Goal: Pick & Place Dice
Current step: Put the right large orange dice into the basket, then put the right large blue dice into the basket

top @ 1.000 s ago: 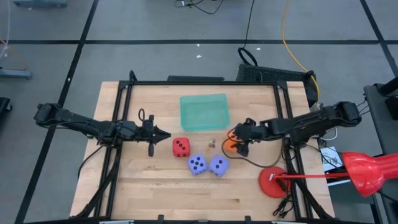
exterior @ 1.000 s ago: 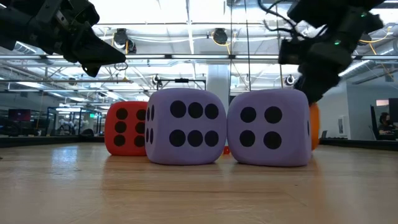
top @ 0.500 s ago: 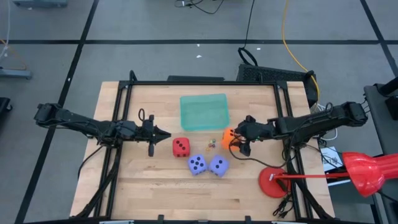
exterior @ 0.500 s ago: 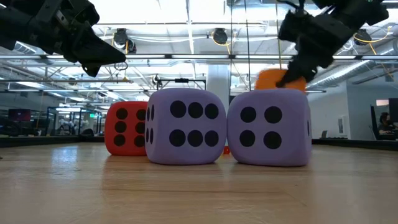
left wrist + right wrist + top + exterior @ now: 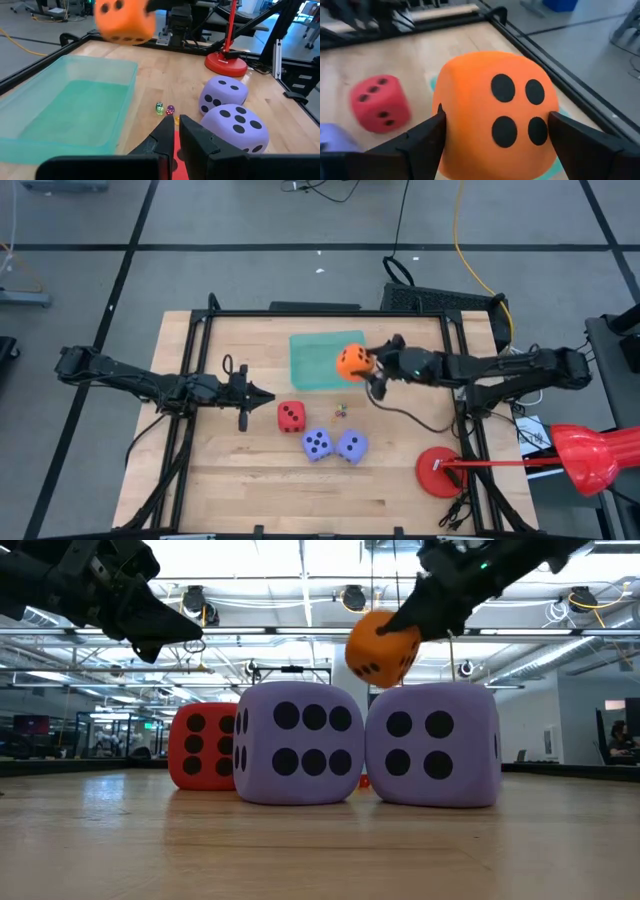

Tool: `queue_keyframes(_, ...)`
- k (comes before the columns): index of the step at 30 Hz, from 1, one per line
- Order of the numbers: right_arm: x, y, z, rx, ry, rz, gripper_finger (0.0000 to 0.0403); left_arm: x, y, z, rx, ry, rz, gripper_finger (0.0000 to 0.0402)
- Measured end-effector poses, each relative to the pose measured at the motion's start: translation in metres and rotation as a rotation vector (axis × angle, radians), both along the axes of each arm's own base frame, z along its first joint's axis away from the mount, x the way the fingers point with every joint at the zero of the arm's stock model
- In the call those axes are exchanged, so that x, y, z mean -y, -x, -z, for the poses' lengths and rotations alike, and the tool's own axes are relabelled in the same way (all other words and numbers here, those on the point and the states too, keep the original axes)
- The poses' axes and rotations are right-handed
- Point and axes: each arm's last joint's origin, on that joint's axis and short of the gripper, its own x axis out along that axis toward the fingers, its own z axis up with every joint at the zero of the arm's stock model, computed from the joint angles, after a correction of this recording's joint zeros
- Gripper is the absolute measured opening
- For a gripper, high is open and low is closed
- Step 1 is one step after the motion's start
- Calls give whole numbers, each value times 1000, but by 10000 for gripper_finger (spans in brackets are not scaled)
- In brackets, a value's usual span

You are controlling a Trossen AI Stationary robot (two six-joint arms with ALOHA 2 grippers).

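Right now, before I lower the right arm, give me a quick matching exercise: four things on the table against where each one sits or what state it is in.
Things:
1. orange die
2. red die
3. teal tray
4. left gripper

States:
A. shut, holding nothing, beside the red die
B. resting on the table, left of the two purple dice
C. lifted off the table, clamped in the right gripper
D. nothing in it, under the raised die

Pairs: 1-C, 2-B, 3-D, 4-A
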Motion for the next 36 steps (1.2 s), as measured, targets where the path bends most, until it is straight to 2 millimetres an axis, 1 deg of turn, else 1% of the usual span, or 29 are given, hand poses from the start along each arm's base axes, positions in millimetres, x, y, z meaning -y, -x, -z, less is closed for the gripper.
queue_keyframes(3,16,-15,4,-72,29,-8,317,0,0,0,0,-14,3,35)
queue_keyframes(8,38,-36,26,-241,75,-51,301,0,0,0,-1,-15,2,35)
queue_keyframes(12,51,-46,27,-252,87,-32,274,0,0,0,-5,-16,2,35)
queue_keyframes(15,53,-47,28,-262,82,-27,254,0,0,0,-5,-15,3,35)
queue_keyframes(18,50,-46,23,-243,92,-41,239,0,0,0,-6,-15,3,35)
queue_keyframes(20,45,-45,21,-250,92,-102,232,0,0,0,-6,-15,3,35)
queue_keyframes(22,36,-44,17,-228,89,-227,226,0,0,0,-6,-15,4,35)
queue_keyframes(25,17,-43,6,-154,97,-462,216,0,0,0,-6,-15,4,35)
queue_keyframes(28,-1,-41,0,-85,133,-623,202,0,0,0,-6,-14,4,35)
queue_keyframes(31,-7,-37,-6,-27,154,-623,184,0,0,0,-6,-14,4,35)
queue_keyframes(36,-1,-32,-6,-52,112,-515,150,0,0,0,-6,-12,4,35)
